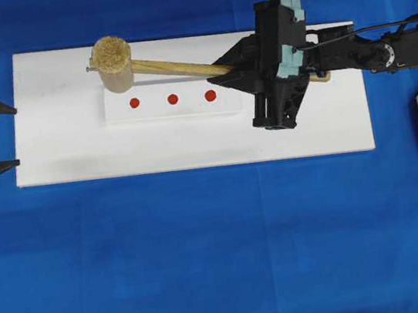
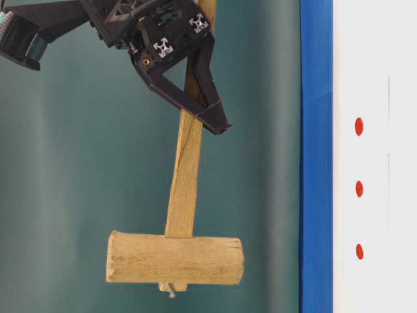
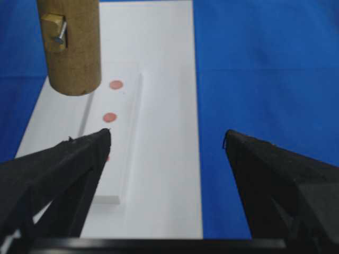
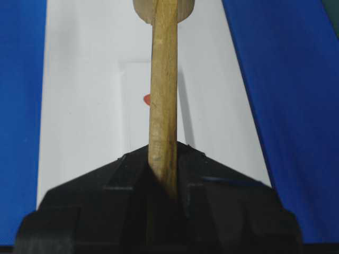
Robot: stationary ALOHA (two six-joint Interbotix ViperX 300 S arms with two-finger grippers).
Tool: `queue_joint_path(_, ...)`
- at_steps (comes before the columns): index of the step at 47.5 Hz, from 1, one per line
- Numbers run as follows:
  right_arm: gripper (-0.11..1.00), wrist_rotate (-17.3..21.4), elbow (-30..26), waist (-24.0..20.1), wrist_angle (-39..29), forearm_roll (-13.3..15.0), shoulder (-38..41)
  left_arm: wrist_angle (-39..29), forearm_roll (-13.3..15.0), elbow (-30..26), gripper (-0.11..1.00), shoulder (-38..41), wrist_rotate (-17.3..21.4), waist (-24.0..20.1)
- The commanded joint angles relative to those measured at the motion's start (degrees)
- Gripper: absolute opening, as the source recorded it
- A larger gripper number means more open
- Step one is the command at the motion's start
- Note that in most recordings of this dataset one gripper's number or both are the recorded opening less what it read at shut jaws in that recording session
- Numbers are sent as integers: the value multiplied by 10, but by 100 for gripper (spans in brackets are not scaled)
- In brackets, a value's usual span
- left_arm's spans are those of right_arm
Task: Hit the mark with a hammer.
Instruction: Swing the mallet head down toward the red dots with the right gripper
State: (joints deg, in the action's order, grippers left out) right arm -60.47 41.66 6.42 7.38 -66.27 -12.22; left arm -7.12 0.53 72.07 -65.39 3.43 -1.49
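Blue cloth [image 1: 209,265] covers the table, and on it lies a white board [image 1: 61,154] with a raised white strip [image 1: 117,115] near its middle. Three red dots sit in a row on the strip; the mark [image 1: 210,95] appears to be the right-hand one in the overhead view, slightly larger than the middle dot [image 1: 173,99] and the left dot [image 1: 134,102].

The hammer [image 1: 114,61] is held up in the air, clear of the board, as the table-level view shows. From overhead its head hangs over the far left end of the strip, near the left dot and well apart from the mark, with the handle running right toward the right arm.

Risk, as I judge it: if the swing comes straight down from here, the head lands at or beyond the left dot, not on the mark. The grip sits far down the slim handle, so the heavy head could also twist or slip in the jaws on impact. The head is wide against closely spaced dots, so a slightly off strike could cover a neighbour too.

The right gripper [image 1: 247,65] is clamped tight on the handle, its fingers [image 2: 208,111] pressing both sides. The left gripper [image 3: 167,140] stands wide apart at the left edge of the board, holding and touching nothing.
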Motion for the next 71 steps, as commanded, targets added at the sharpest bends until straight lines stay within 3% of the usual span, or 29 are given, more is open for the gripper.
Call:
queue_joint_path(1, 1, 2, -19, 1, 5, -2, -4, 4, 1, -5, 85, 6, 0, 0)
queue_joint_path(10, 1, 2, -17, 1, 2, -8, 29, 3, 1, -5, 85, 6, 0, 0)
queue_joint_path(21, 1, 1, -11, 2, -11, -41, 129, 4, 1, -4, 85, 6, 0, 0)
queue_joint_path(36, 1, 0, -12, 2, -10, -45, 123, 4, 1, -4, 85, 6, -1, 0)
queue_joint_path(48, 1, -4, -9, -9, -8, -42, 42, 4, 1, -4, 85, 6, -1, 0)
queue_joint_path(61, 1, 0, 82, -11, 46, -42, -82, 4, 2, -4, 85, 6, 0, 0)
queue_joint_path(71, 1, 0, 93, -18, 41, -45, -90, 5, 1, -4, 85, 6, 0, 0)
